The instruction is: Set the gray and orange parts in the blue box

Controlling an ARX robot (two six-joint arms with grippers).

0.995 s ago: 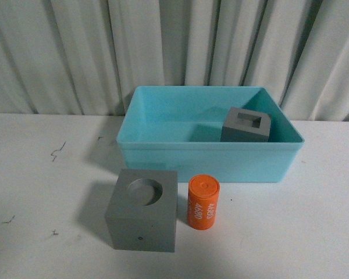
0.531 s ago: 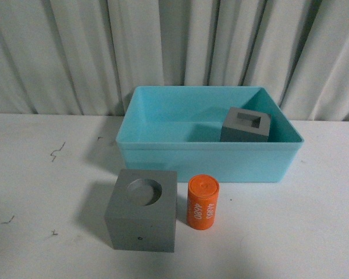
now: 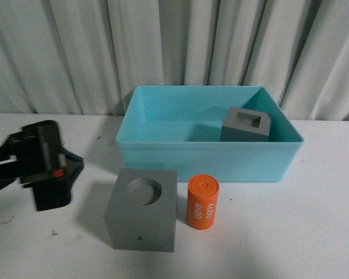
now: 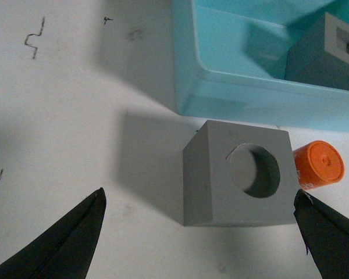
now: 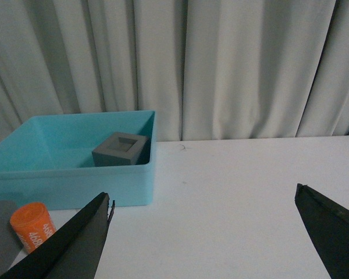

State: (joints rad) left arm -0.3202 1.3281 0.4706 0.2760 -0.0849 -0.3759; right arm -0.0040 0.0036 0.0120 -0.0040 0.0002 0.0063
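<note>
My left gripper gapes empty near the round-recess gray cube before the blue box: looks rigid, matte; I'd pinch opposite flat sides.

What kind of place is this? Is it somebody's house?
Probably not a house. It looks like a robot practice bench: a white table, a pale curtain behind it, and simple test pieces: a round-holed gray cube, an orange cylinder and a blue box.

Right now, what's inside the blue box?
One gray cube with a square recess, near the right side of the blue box. The front wall hides the floor just behind it.
</note>
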